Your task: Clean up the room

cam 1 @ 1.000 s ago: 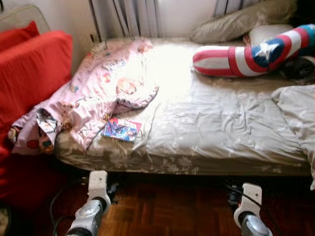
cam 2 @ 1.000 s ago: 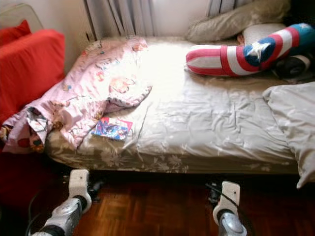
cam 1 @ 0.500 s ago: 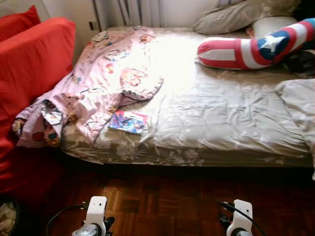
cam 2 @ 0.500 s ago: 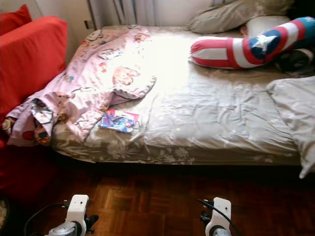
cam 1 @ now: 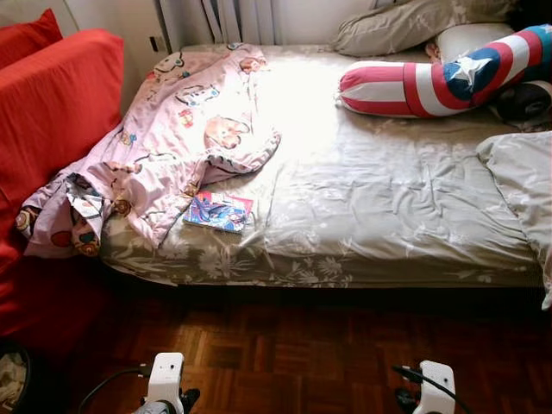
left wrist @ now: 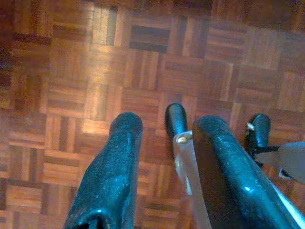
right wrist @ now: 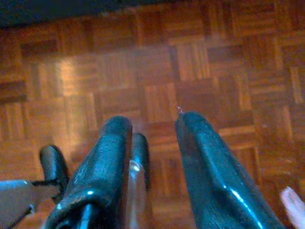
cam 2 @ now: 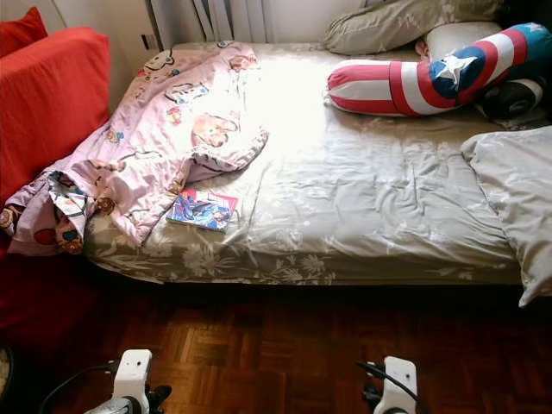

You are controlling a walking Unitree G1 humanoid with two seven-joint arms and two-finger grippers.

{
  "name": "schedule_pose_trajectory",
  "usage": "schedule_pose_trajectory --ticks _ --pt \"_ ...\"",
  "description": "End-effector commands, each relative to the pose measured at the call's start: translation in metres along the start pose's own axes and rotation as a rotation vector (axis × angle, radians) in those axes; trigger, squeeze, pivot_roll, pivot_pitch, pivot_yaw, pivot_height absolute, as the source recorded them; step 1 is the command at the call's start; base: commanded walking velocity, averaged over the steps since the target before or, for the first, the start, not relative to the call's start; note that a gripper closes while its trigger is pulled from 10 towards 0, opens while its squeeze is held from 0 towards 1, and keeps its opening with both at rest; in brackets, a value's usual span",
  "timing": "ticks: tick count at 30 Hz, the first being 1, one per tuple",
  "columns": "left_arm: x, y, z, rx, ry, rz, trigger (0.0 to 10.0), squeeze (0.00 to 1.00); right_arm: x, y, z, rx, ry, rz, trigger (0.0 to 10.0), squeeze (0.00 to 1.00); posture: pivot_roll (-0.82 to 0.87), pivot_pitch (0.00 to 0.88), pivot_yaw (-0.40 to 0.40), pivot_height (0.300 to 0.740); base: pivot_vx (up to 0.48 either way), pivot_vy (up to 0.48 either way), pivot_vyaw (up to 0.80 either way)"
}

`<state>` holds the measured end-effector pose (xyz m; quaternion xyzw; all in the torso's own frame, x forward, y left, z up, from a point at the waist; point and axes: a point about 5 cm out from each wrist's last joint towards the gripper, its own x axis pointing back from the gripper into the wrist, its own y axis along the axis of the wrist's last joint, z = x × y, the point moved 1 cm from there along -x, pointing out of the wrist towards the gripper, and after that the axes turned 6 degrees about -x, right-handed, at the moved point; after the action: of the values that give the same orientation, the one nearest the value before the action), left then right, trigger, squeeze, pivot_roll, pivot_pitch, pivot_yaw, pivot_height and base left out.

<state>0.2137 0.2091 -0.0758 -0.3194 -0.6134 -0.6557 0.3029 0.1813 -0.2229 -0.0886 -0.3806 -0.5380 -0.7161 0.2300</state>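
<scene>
A rumpled pink cartoon-print blanket (cam 1: pixel 172 138) lies over the left part of the bed (cam 1: pixel 388 198) and hangs off its corner. A colourful thin book (cam 1: pixel 218 211) lies on the sheet beside it, near the front edge. A red, white and blue starred bolster (cam 1: pixel 431 82) lies at the head end. Both arms hang low in front of the bed, with the white wrists at the picture's lower edge. My left gripper (left wrist: pixel 167 125) and right gripper (right wrist: pixel 153 124) point down at the parquet, both open and holding nothing.
A red sofa (cam 1: pixel 52 112) stands tight against the bed's left side. Beige pillows (cam 1: pixel 397 26) lie at the back, and a grey duvet (cam 1: pixel 522 181) is bunched at the right. Dark parquet floor (cam 1: pixel 293 354) runs between me and the bed. A black cable (cam 1: pixel 103 388) trails lower left.
The camera has shifted, so more floor shows before the bed. Both arms have sunk toward the picture's lower edge. Nothing on the bed has moved.
</scene>
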Motion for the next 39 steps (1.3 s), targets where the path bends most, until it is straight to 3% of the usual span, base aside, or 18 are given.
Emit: schedule_pose_trajectory --ticks 1,2,6,19,29,33,39 --pt "0.002 -0.01 0.001 0.035 0.005 0.03 10.0 0.0 0.001 -0.007 -0.002 0.007 0.001 0.023 10.0 0.0 0.04 0.143 0.025 0.74 0.0 0.0 0.42" --pt "0.002 -0.011 0.001 0.036 0.007 0.031 10.0 0.0 0.002 -0.007 -0.004 0.025 0.002 0.027 10.0 0.0 0.04 0.144 0.025 0.74 0.0 0.0 0.8" --pt "0.002 -0.017 -0.001 0.03 0.002 0.053 10.0 0.0 0.0 -0.013 0.014 0.044 0.024 0.041 10.0 0.0 0.03 0.144 0.023 0.74 0.0 0.0 0.8" --pt "0.003 -0.019 -0.003 0.057 0.005 0.052 10.0 0.0 0.0 -0.021 0.019 0.054 0.032 0.067 10.0 0.0 0.03 0.133 0.024 0.74 0.275 0.0 0.8" --pt "0.002 -0.014 -0.004 0.07 0.006 0.034 10.0 0.0 0.0 -0.021 0.02 0.03 0.032 0.065 10.0 0.0 0.03 0.126 0.025 0.74 0.344 0.0 0.1" --pt "0.002 -0.014 -0.004 0.073 0.006 0.032 10.0 0.0 0.0 -0.019 0.022 0.069 0.042 0.061 10.0 0.0 0.03 0.124 0.024 0.74 0.346 0.0 0.0" --pt "0.002 -0.015 -0.004 0.08 0.009 0.032 10.0 0.0 0.0 -0.019 0.023 0.065 0.057 0.052 10.0 0.0 0.03 0.121 0.025 0.74 0.348 0.0 0.8"
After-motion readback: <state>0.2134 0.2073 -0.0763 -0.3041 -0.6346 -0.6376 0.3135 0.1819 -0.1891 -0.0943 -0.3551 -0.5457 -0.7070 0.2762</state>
